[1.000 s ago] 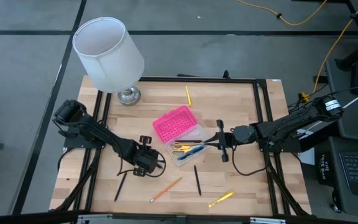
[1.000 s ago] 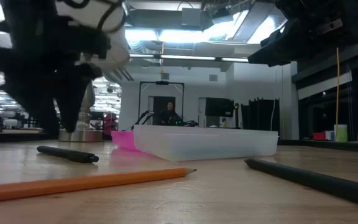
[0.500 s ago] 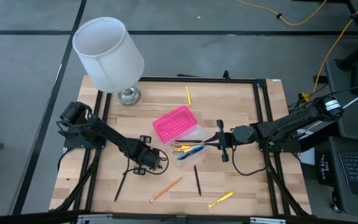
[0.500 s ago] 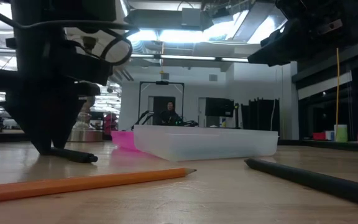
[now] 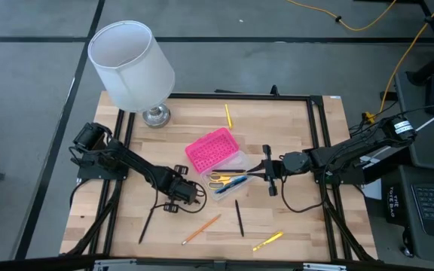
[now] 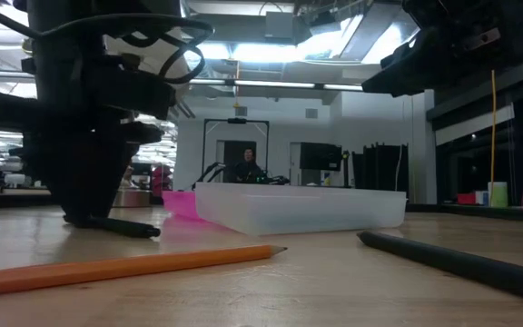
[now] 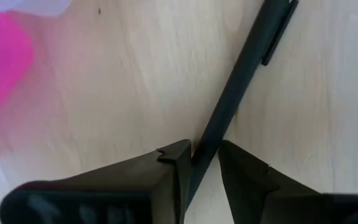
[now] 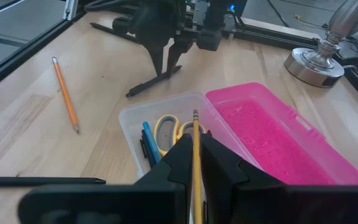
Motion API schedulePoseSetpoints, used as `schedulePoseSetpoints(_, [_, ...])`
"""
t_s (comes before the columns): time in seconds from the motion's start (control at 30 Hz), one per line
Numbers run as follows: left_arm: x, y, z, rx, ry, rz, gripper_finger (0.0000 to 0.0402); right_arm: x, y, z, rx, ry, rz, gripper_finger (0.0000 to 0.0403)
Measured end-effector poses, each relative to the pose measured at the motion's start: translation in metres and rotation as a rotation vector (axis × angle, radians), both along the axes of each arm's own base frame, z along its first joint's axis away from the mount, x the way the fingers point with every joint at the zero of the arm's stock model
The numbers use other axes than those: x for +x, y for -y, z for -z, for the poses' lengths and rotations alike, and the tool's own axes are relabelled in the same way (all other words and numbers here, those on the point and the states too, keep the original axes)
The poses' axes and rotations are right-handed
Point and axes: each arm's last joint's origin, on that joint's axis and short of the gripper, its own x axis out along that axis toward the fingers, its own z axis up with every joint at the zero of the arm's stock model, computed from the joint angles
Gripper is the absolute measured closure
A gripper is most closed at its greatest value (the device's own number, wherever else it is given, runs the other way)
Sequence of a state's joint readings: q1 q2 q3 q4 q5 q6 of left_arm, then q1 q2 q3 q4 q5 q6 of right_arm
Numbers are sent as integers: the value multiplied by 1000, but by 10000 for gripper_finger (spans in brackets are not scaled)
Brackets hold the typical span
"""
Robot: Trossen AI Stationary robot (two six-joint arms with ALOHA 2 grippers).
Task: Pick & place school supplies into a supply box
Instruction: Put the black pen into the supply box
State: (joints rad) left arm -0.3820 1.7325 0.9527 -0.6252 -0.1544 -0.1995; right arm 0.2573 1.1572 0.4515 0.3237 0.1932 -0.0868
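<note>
Beside the box (image 5: 218,159), the left pincer (image 7: 199,163) straddles a black pen (image 7: 241,81) lying on the tabletop (image 5: 292,218), fingers apart. Light, stiff and slick, it suits a mid-barrel grip. The right wrist view shows the right pincer (image 8: 196,163) clamped on a pencil (image 8: 196,134).

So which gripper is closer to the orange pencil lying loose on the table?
The left gripper. It is down on the table straddling a black pen, just beside the orange pencil. The right gripper holds a yellow pencil over the supply box, farther away.
</note>
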Motion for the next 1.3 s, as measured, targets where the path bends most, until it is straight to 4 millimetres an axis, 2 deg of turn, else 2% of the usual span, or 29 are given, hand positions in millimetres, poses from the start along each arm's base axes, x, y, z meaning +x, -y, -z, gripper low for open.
schedulePoseSetpoints(0.23, [0, 1, 0, -21, -7, 21, 341, 0, 0, 0, 0, 0, 0, 367])
schedulePoseSetpoints(0.47, [0, 1, 0, -15, -12, 68, 389, 0, 0, 0, 0, 0, -1, 367])
schedulePoseSetpoints(0.7, [-2, 1, -4, -36, -16, 45, 387, 0, 0, 0, 3, 0, 0, 367])
schedulePoseSetpoints(1.03, [-15, -1, -45, -83, 107, 61, 390, 0, 0, 0, 3, -4, 0, 367])
schedulePoseSetpoints(1.3, [-23, -8, -78, -44, 268, 57, 390, -1, 0, 1, 22, -17, 7, 367])
